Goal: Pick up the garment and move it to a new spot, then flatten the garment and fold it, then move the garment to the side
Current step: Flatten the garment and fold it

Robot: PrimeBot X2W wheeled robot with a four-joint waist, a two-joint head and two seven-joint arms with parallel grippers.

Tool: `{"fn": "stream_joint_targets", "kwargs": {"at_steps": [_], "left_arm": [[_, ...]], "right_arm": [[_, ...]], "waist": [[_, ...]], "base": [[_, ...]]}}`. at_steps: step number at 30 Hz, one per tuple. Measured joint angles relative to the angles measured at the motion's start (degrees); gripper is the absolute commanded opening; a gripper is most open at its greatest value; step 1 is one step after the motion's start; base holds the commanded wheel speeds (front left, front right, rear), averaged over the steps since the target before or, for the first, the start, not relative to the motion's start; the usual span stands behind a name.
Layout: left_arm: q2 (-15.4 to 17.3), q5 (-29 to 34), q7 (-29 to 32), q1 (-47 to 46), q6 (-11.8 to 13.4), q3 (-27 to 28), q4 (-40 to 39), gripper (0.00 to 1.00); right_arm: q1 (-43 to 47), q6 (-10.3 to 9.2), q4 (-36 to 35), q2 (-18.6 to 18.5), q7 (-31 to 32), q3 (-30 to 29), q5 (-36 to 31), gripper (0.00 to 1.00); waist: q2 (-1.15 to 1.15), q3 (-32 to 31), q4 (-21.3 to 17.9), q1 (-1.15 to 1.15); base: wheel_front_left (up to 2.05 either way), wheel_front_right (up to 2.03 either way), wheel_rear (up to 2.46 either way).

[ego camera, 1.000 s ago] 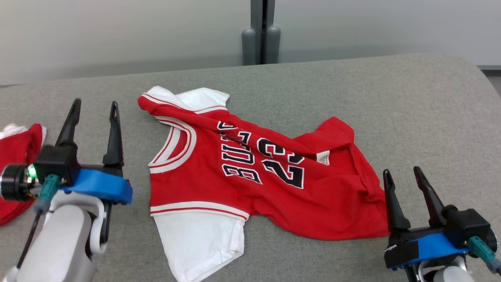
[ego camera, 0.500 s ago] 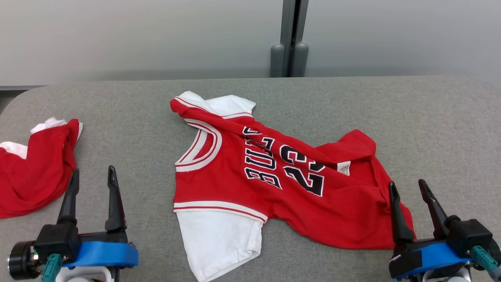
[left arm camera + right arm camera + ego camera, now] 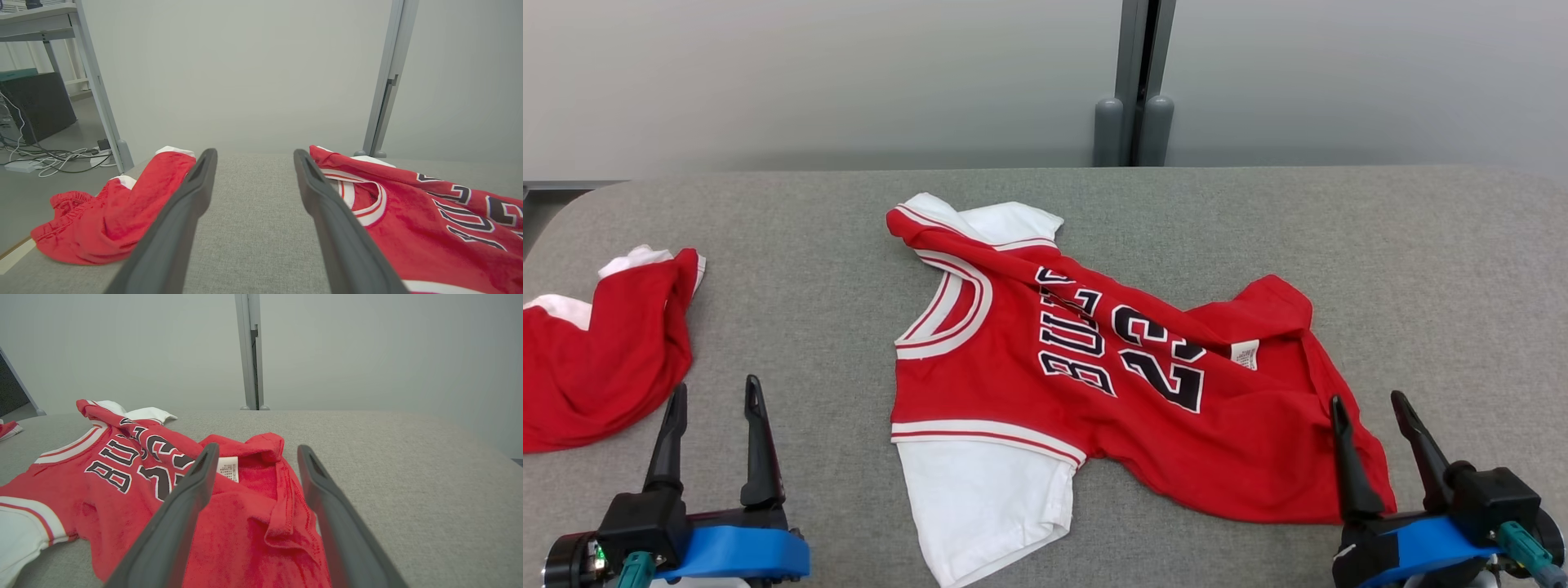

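Item under inspection: a red jersey-style garment (image 3: 1029, 384) with white short sleeves and black, white-edged lettering and the number 23. It lay near the middle of the grey fabric-covered table (image 3: 1258, 229), spread out but not flat. The collar pointed to the robot's left and the hem to its right. A diagonal fold ran across the upper chest, partly covering the lettering. The hem corner was turned back, exposing a small white label (image 3: 1245, 354). The near white sleeve (image 3: 980, 506) lay flat towards the robot, while the far white sleeve (image 3: 1005, 220) was partly tucked beneath the red shoulder.

The left gripper (image 3: 715, 385) sat low at the near left, jaws spread wide and holding nothing. It was clear of the garment, with bare table between its fingers. It lay between the garment and a second, crumpled red cloth item with white trim (image 3: 605, 359) at the table's left edge.

The right gripper (image 3: 1366, 398) sat at the near right, jaws likewise spread and gripping nothing. In the head view, its inner finger overlapped the garment's hem corner. In the right wrist view, the turned-back hem lay between and beyond the two fingers. Contact with the cloth had not been made.

A grey upright post (image 3: 1135, 82) stood behind the table against a pale wall
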Motion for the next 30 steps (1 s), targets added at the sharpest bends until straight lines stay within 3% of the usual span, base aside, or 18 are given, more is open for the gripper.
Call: {"fn": "stream_joint_targets", "kwargs": {"at_steps": [8, 15, 21, 30], "left_arm": [[-2.22, 1.88, 0.0, -0.2, -1.9, 1.82, 0.38, 1.0], [-3.83, 3.14, 0.0, -1.91, -3.3, 2.16, 0.67, 1.0], [-4.58, 3.94, 0.0, -4.62, -4.48, 2.14, 1.21, 1.0], [-5.71, 4.48, 0.0, -6.35, -5.01, 2.61, 1.43, 1.0]], "right_arm": [[-3.86, 0.0, 2.92, -0.67, 0.49, -1.68, -1.79, 1.0], [-16.52, 0.0, 6.93, -6.87, 6.34, 0.52, -2.22, 1.0], [-25.53, 0.0, 15.49, -11.05, 13.7, 4.79, -0.65, 1.0], [-31.61, 0.0, 30.82, -12.72, 22.18, 11.1, 4.49, 1.0]], "waist": [[0.0, 0.68, -0.43, 0.0], [0.0, 2.49, 0.02, 0.01], [0.01, 4.53, 1.56, 0.01], [0.0, 7.63, 3.41, 0.01]], "base": [[0.0, 0.0, 0.0], [0.0, 0.0, 0.0], [0.0, 0.0, 0.0], [0.0, 0.0, 0.0]]}}
